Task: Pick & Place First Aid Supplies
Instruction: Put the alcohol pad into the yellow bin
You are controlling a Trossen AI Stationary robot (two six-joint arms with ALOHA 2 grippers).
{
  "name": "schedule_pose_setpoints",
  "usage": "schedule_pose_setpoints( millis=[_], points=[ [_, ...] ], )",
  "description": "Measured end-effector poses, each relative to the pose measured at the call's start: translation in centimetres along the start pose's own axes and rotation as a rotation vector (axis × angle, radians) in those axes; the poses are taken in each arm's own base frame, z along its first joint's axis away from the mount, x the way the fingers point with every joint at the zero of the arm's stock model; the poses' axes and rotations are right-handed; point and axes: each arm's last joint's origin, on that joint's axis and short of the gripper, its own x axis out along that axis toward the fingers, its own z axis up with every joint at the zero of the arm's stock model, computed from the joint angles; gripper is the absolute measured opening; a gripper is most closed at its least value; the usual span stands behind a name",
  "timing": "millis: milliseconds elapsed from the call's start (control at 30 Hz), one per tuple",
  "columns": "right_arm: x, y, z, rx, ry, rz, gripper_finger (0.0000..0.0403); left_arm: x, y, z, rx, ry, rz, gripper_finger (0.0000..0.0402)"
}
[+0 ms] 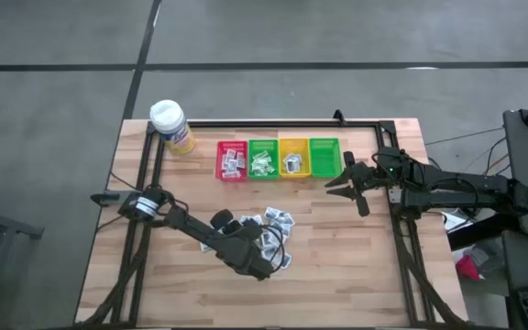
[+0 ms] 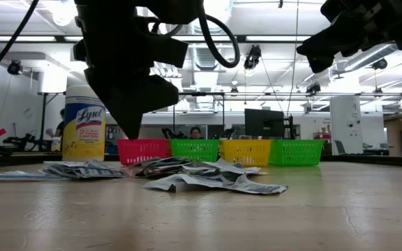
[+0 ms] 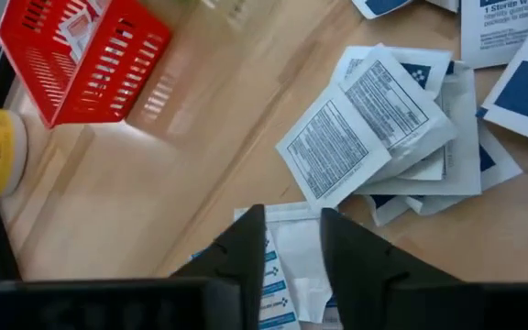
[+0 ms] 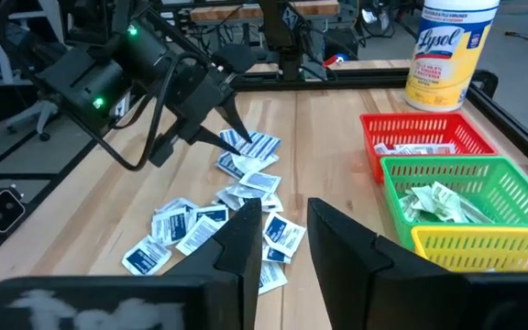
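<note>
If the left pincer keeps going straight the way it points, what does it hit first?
Probably the white sachet lying directly under the left pincer, with the wooden table beneath it; its height above the sachet is unclear.

Overhead, table-level and two wrist views, sharing the sachets (image 1: pixel 269 229).

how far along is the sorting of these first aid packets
Partly done. The red bin, the green bin and the yellow bin each hold a few packets; the far green bin looks empty. In hand: the left claw is down over the loose pile of packets with its jaws apart, nothing visibly gripped. The right claw hovers near the bins, empty. Most packets remain on the table.
</note>
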Motion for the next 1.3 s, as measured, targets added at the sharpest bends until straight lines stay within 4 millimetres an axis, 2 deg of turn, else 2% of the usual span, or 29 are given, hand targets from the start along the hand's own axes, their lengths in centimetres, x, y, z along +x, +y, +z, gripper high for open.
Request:
schedule_pose_setpoints(
  millis=[233, 367, 500, 667, 800, 900, 1033, 1133, 1300],
  points=[
    [0.0, 0.0, 0.0, 0.0, 0.0, 0.0, 0.0076, 0.0, 0.0, 0.0, 0.041, 0.0, -0.002, 0.0164],
    [0.0, 0.0, 0.0, 0.0, 0.0, 0.0, 0.0069, -0.4, 0.2, 0.2, 0.11, -0.007, -0.017, 0.0166],
    [0.0, 0.0, 0.0, 0.0, 0.0, 0.0, 0.007, -1.7, 1.2, 0.7, 0.153, -0.03, -0.06, 0.0165],
    [0.0, 0.0, 0.0, 0.0, 0.0, 0.0, 0.0078, -4.0, 2.7, 1.8, 0.065, -0.111, -0.208, 0.0165],
    [0.0, 0.0, 0.0, 0.001, -0.001, 0.0, 0.0084, -4.9, 2.6, 2.3, -0.003, -0.155, -0.414, 0.0165],
    [0.0, 0.0, 0.0, 0.011, -0.002, 0.0, 0.0087, -4.7, 1.8, 2.0, -0.035, -0.149, -0.582, 0.0165],
    [0.0, 0.0, 0.0, 0.027, -0.002, 0.0, 0.0089, -3.3, 0.6, 0.8, -0.031, -0.094, -0.758, 0.0165],
    [0.0, 0.0, 0.0, 0.038, -0.002, 0.0, 0.0085, -2.2, 0.2, 0.1, -0.062, -0.066, -0.79, 0.0165],
    [0.0, 0.0, 0.0, 0.053, -0.003, 0.0, 0.0074, -1.7, 0.0, 0.0, -0.072, -0.098, -0.783, 0.0165]
  ],
)
